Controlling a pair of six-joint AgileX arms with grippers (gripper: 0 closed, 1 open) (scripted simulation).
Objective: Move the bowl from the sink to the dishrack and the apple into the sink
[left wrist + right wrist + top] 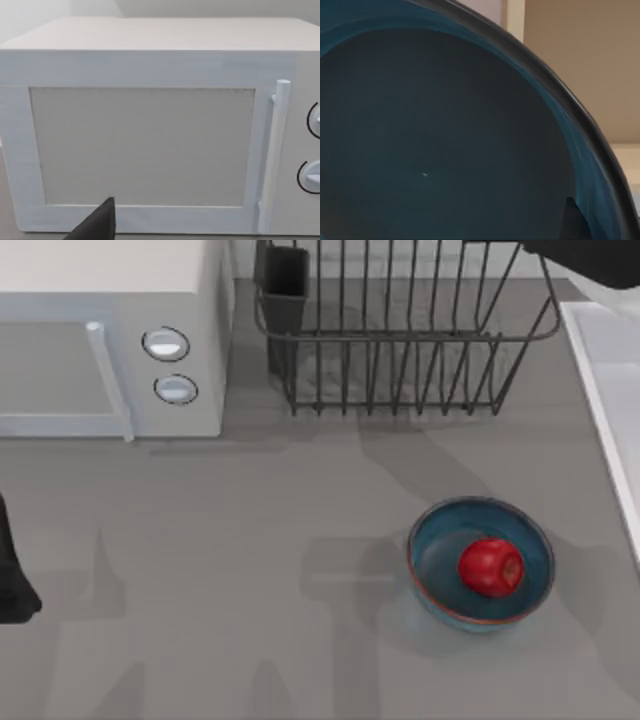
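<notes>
Red apple [490, 566] sitting in a teal bowl [480, 560] on the table [250, 590], sink [610, 390] at right edge, dishrack [400, 330] behind, second bowl [445, 140] pressed close before my right wrist camera, my left arm [12, 570] parked at left edge facing the microwave [150, 125], right jaws clenched on the second bowl, whether the left pair is released or clenched I cannot tell

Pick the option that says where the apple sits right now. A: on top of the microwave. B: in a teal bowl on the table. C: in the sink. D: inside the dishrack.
B: in the top view the red apple rests inside the teal bowl standing on the grey table, in front of the dishrack.
</notes>
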